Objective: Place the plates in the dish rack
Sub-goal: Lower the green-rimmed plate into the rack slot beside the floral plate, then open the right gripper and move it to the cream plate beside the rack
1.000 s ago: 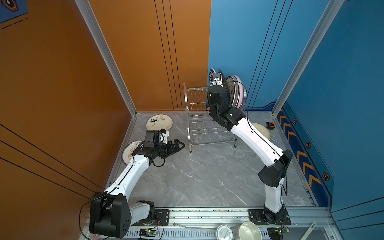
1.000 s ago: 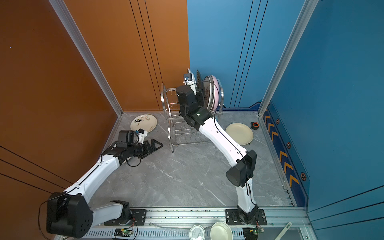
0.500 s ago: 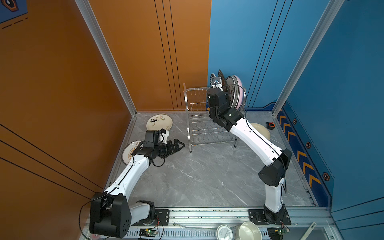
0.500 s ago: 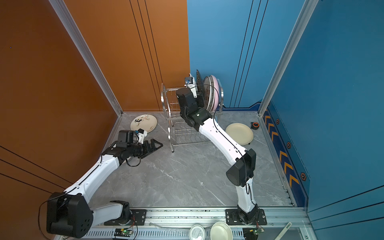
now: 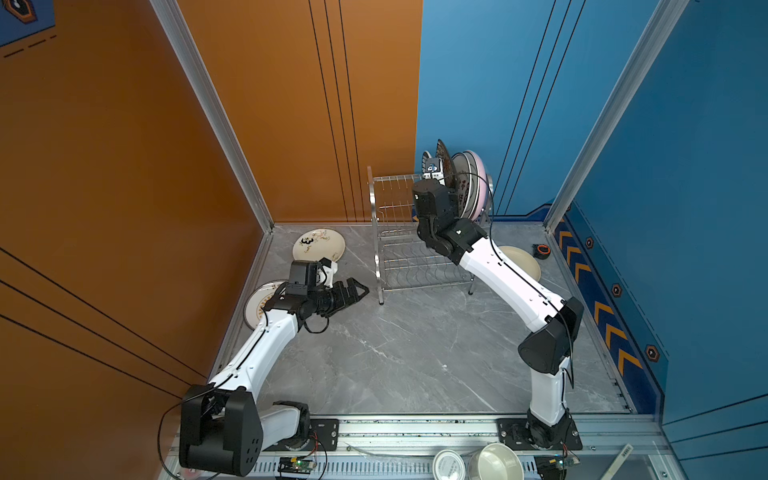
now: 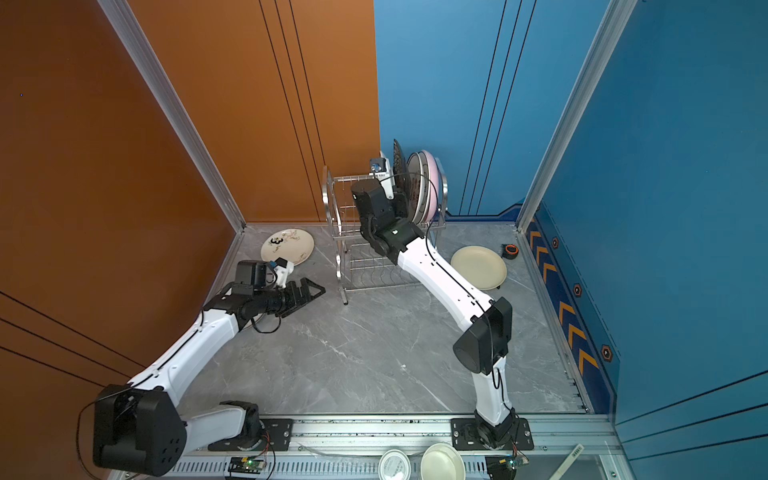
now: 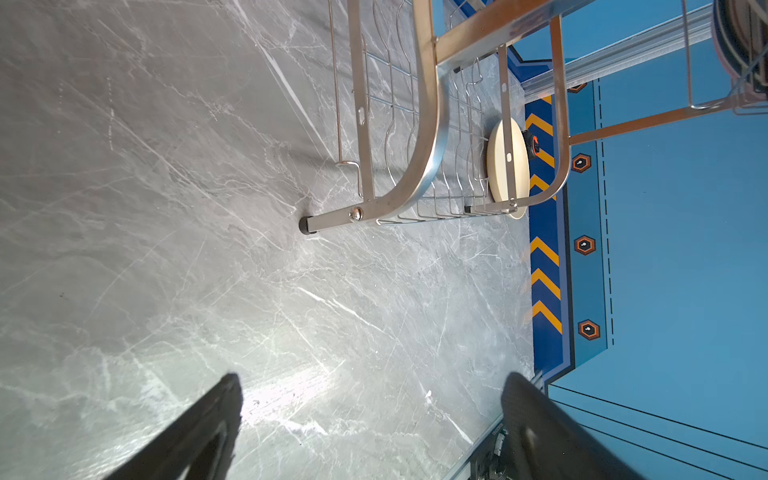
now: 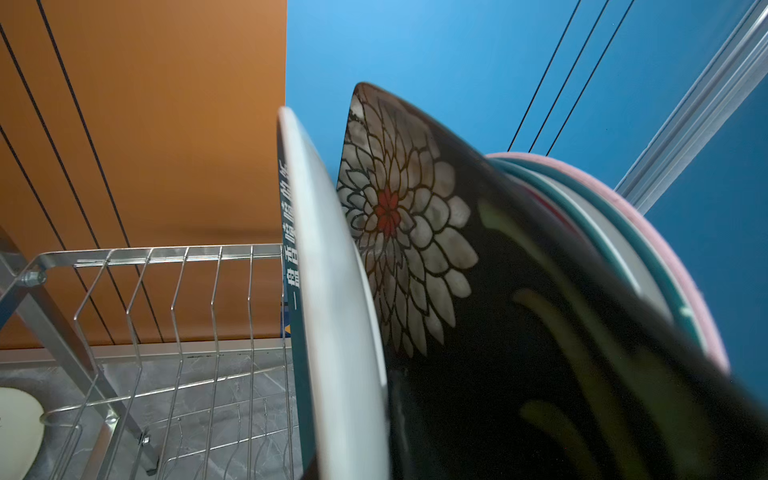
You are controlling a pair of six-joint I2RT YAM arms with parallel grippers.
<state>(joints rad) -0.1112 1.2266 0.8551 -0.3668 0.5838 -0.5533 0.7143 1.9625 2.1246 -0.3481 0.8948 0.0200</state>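
About halfway, judging by count. Already upright in the top tier of the shiny steel wire dish rack (image 5: 390,195), toward its right end: white plate with dark rim and Chinese characters (image 8: 332,270), black floral plate (image 8: 407,232), white plate with teal rim (image 8: 636,249), pink plate (image 5: 481,178). Nothing in the lower tier.

Right gripper (image 5: 440,185) up at the character plate, jaws hidden behind wrist and plates; cannot tell whether clamped on it or apart. Left gripper (image 5: 357,291) low over the grey marble worktop (image 5: 415,353) near the rack's front-left leg, spread wide, holding nothing.

Left to load, flat on the worktop: cream panda plate (image 5: 319,245) near far-left corner, white plate with patterned rim (image 5: 259,299) at left edge under the left arm, plain cream plate (image 6: 478,267) toward right edge, just beside the rack.
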